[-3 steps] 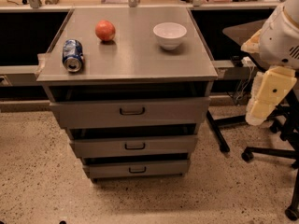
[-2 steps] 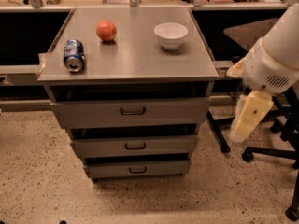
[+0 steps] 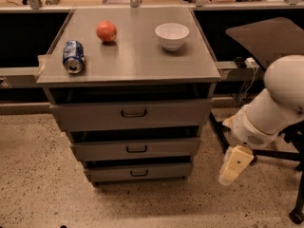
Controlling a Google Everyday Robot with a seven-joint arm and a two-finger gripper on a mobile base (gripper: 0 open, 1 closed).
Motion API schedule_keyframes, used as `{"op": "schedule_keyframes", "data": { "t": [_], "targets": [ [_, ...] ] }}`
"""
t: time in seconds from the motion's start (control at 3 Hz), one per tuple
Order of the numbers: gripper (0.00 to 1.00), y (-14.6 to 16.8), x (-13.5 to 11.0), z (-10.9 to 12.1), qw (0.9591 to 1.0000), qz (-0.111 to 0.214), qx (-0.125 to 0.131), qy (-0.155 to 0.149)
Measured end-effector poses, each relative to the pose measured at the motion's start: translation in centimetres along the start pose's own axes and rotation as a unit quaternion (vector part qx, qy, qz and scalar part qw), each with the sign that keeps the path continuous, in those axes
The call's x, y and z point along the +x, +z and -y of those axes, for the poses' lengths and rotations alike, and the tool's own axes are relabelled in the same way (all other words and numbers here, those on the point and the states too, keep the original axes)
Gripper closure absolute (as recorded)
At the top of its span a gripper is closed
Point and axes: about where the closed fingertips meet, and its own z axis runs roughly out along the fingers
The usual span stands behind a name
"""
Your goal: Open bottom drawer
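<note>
The bottom drawer (image 3: 138,171) is the narrowest, lowest grey front of the cabinet, with a small dark loop handle (image 3: 139,173) at its centre. It sits shut, close to the floor. Above it are the mid-sized drawer (image 3: 135,149) and the widest drawer (image 3: 133,113). My white arm (image 3: 273,110) comes in from the right. Its cream gripper (image 3: 231,167) hangs pointing down to the right of the cabinet, level with the bottom drawer and clear of it.
On the cabinet top (image 3: 128,56) lie a blue can (image 3: 73,57) on its side, a red apple (image 3: 106,31) and a white bowl (image 3: 172,35). An office chair (image 3: 268,42) and its base stand at the right. Speckled floor (image 3: 42,184) lies in front.
My arm and gripper have dropped from beside the top of the cabinet down to the level of the bottom drawer, on the right side.
</note>
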Motion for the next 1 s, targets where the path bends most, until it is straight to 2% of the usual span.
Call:
{"op": "schedule_keyframes", "data": {
  "t": [0.33,0.67,1.0],
  "targets": [
    [0.0,0.2,0.5,0.2,0.9998,-0.015,0.004,0.01],
    [0.0,5.5,0.6,0.3,0.9994,-0.028,-0.013,-0.016],
    [0.0,12.7,5.9,2.3,0.9977,-0.061,0.009,-0.03]
  ]
}}
